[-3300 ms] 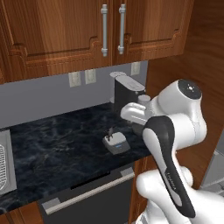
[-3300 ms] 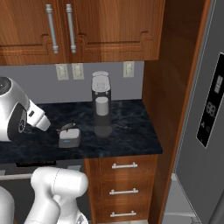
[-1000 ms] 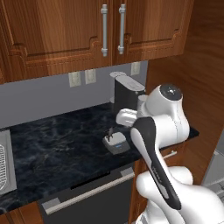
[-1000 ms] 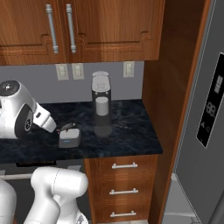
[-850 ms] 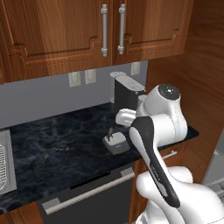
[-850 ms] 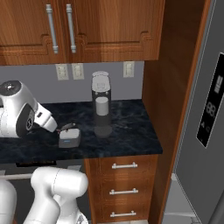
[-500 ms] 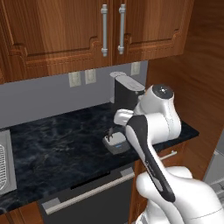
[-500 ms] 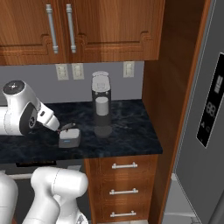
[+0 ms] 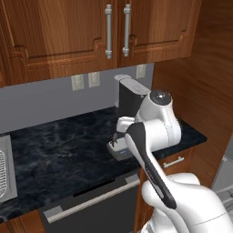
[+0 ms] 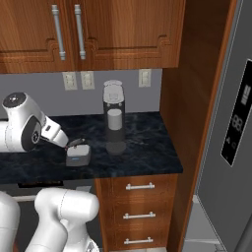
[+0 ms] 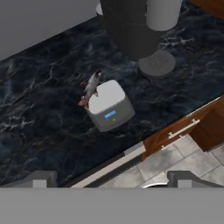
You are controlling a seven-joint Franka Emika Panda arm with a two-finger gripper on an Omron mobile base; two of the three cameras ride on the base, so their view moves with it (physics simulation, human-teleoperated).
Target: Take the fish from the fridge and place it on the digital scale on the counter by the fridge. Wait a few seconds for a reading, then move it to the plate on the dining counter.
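our pincer open, moving in | fish ahead, overhanging scale's far edge | weighing done, regrasp for plate next

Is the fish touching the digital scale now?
Touching. In the hand view the fish lies on the edge of the digital scale, overhanging its side.

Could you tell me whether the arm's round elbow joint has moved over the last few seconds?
Yes. In the left base view the elbow joint has swung left toward the coffee machine, now overlapping it.
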